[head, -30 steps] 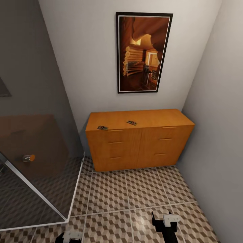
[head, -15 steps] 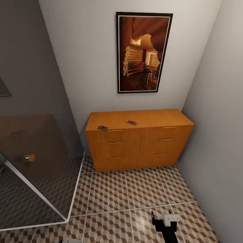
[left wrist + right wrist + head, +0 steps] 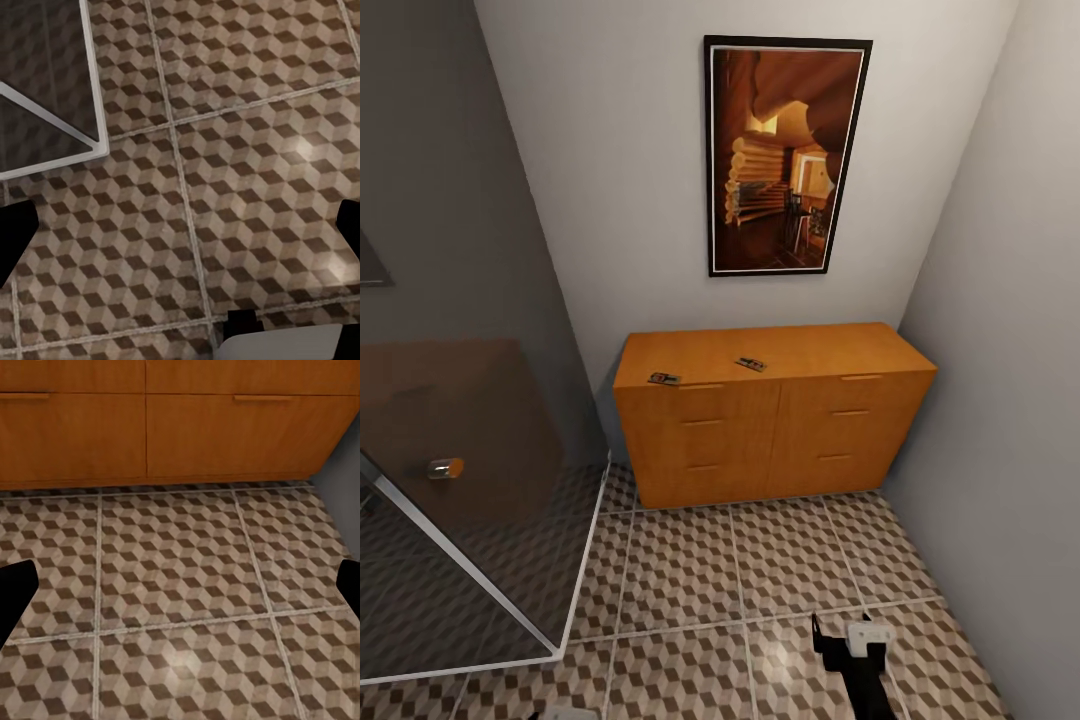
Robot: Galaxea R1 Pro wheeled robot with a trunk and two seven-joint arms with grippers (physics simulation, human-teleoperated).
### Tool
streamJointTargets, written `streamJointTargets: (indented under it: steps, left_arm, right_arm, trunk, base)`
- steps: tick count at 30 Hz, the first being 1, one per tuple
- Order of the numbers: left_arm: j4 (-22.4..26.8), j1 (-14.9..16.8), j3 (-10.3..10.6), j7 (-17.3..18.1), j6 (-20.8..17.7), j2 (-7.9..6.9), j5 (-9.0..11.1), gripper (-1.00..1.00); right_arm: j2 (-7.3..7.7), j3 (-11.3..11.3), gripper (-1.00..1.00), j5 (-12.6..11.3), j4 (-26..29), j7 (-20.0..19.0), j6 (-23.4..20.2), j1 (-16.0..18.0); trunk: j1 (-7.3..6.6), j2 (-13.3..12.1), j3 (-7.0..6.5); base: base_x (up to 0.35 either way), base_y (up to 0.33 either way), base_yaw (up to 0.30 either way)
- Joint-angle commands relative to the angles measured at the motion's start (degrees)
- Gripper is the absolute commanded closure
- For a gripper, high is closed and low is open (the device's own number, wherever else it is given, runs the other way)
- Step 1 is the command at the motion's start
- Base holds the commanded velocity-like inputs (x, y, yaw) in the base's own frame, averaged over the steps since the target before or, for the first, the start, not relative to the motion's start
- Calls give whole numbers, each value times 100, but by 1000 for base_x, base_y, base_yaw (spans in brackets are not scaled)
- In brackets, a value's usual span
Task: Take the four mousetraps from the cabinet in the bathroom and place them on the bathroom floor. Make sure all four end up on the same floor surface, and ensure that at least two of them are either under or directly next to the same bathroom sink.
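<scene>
Head view had the cabinet (image 3: 772, 415) standing against the far wall under a framed picture (image 3: 786, 156), all six drawers closed. Two mousetraps lay on its flat top: one mousetrap (image 3: 663, 379) at the front edge over the left column, the other mousetrap (image 3: 750, 364) further back, nearer the middle, the pair well apart. No other traps could be made out. The bathroom floor (image 3: 690, 580) spread in front with its cube-patterned tiles, and a glass shower panel (image 3: 470, 500) with a white frame ran along the robot's left (a small orange-tipped knob showed through it).

Low in that view, the right gripper (image 3: 852, 640) hung over the tiles, well short of the cabinet. In the right wrist view its dark fingertips (image 3: 15, 592) sat wide apart at either edge, nothing between them, facing the lower drawers (image 3: 150, 424). The left gripper (image 3: 180, 225) pointed down at bare tiles beside the shower frame corner (image 3: 94, 142), fingers likewise spread and empty.
</scene>
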State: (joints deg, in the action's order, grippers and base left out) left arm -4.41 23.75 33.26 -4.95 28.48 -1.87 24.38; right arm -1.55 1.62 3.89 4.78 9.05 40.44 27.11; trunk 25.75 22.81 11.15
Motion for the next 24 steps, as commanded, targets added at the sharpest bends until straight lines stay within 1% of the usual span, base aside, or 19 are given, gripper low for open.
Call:
streamJointTargets:
  steps: [1, 11, 12, 13, 16, 17, 24]
  left_arm:
    - [-16, 7, 49, -15, 26, 0, 23, -100]
    - [-16, 7, 49, -15, 26, -17, 25, -100]
    - [-16, 7, 49, -15, 26, -18, 25, -100]
    - [-16, 7, 49, -15, 26, -25, 24, -100]
    - [-16, 7, 49, -15, 26, -47, 24, -100]
    - [-16, 7, 49, -15, 26, -59, 25, -100]
    - [-16, 7, 49, -15, 26, -86, 28, -100]
  right_arm:
    - [1, 18, -100, 42, 28, 59, -25, 5]
    - [5, 23, -100, 42, 349, 63, -346, 5]
    - [5, 23, -100, 42, 2133, 64, -1860, 5]
    - [6, 23, -100, 42, 2327, 67, -1997, 5]
    - [6, 23, -100, 45, 2614, 68, -2247, 5]
    - [6, 23, -100, 47, 2819, 69, -2447, 5]
    - [6, 29, -100, 50, 3577, 70, -3138, 5]
  trunk:
    - [3, 11, 11]
    - [3, 11, 11]
    - [3, 11, 11]
    - [3, 11, 11]
    - [3, 11, 11]
    - [3, 11, 11]
    - [3, 11, 11]
  base:
    - [0, 0, 0]
    - [0, 0, 0]
    - [0, 0, 0]
    - [0, 0, 0]
    - [0, 0, 0]
    - [0, 0, 0]
    - [0, 0, 0]
